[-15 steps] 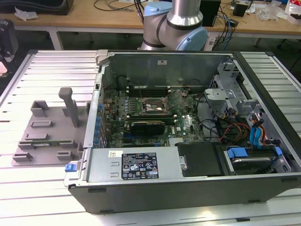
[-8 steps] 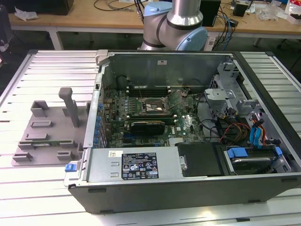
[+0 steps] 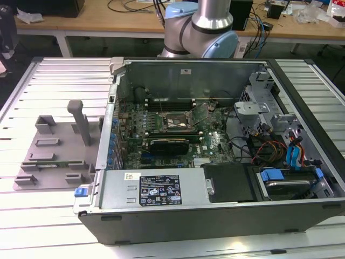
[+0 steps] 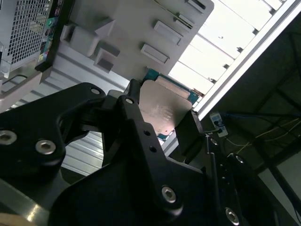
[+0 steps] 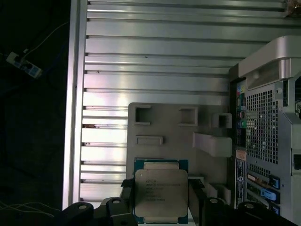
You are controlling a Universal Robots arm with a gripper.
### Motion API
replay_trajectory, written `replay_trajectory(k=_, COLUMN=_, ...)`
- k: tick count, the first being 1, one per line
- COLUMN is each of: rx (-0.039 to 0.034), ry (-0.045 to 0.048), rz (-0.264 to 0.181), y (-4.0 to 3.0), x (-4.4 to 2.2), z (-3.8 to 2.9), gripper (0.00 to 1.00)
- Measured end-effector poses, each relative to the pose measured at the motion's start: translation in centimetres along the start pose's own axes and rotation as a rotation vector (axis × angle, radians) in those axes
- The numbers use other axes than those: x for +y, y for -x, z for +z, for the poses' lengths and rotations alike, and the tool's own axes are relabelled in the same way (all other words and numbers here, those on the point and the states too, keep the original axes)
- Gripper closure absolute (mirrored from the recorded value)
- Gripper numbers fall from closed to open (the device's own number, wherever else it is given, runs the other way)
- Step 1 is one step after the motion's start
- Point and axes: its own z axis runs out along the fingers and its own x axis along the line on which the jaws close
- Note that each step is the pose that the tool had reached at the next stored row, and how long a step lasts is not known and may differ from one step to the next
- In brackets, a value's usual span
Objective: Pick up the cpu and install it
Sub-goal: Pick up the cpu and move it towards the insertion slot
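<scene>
First wrist view: the gripper (image 5: pixel 161 188) is clamped on the cpu (image 5: pixel 161 195), w/ one finger (image 5: pixel 127 200) on each of two opposite edges and the metal lid facing the camera. Holding it by the edges keeps the pads off the lid and the contact side, which is prob. why it's taken that way.

The second wrist view agrees: the chip sits flat and square between the black fingers, not tilted in the grip. That matters for a part that has to drop straight into a frame.

Behind the cpu you see the grey fixture plate (image 5: pixel 164 127). It looks small and far off, so I judge the cpu is lifted well clear of it and not resting on it. The plate lies on the tabletop (image 3: pixel 43 216) toward the exterior view's left edge, just beside the port side of the computer case (image 3: pixel 215 216).

So the pick-up looks done, the install not yet. The socket (image 3: pixel 171 123) sits mid-board inside the open case. It looks empty, but it's too small to be sure.
</scene>
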Motion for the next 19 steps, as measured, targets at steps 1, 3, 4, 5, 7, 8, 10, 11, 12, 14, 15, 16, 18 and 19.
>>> replay_trajectory(k=1, rx=-0.0001, ry=0.0, rz=0.0, y=0.23, x=-0.01, z=0.01, gripper=0.45)
replay_trajectory(k=3, rx=-0.0001, ry=0.0001, rz=0.0, y=0.58, x=-0.02, z=0.01, gripper=0.45)
replay_trajectory(k=4, rx=-0.0002, ry=0.0001, rz=0.0, y=0.8, x=-0.02, z=0.02, gripper=0.45)
replay_trajectory(k=5, rx=-0.0001, ry=0.0001, rz=0.0, y=0.96, x=-0.03, z=0.02, gripper=0.45)
replay_trajectory(k=7, rx=-0.0002, ry=0.0001, rz=0.0, y=1.43, x=-0.04, z=0.02, gripper=0.45)
replay_trajectory(k=8, rx=-0.0001, ry=0.0, rz=0.0, y=1.63, x=-0.05, z=0.02, gripper=0.45)
replay_trajectory(k=10, rx=-0.0001, ry=0.0001, rz=0.0, y=2.13, x=-0.06, z=0.03, gripper=0.45)
replay_trajectory(k=11, rx=-0.0001, ry=0.0, rz=0.0, y=2.36, x=-0.06, z=0.03, gripper=0.45)
replay_trajectory(k=12, rx=-0.0002, ry=0.0001, rz=0.0, y=2.6, x=-0.07, z=0.03, gripper=0.45)
replay_trajectory(k=14, rx=-0.0001, ry=0.0001, rz=0.0, y=3.41, x=-0.09, z=0.04, gripper=0.45)
replay_trajectory(k=15, rx=-0.0001, ry=0.0, rz=0.0, y=3.73, x=-0.1, z=0.04, gripper=0.45)
replay_trajectory(k=16, rx=-0.0001, ry=0.0, rz=0.0, y=4.03, x=-0.11, z=0.05, gripper=0.45)
replay_trajectory(k=18, rx=-0.0002, ry=0.0001, rz=0.0, y=4.58, x=-0.12, z=0.06, gripper=0.45)
replay_trajectory(k=19, rx=-0.0002, ry=0.0, rz=0.0, y=4.75, x=-0.13, z=0.06, gripper=0.45)
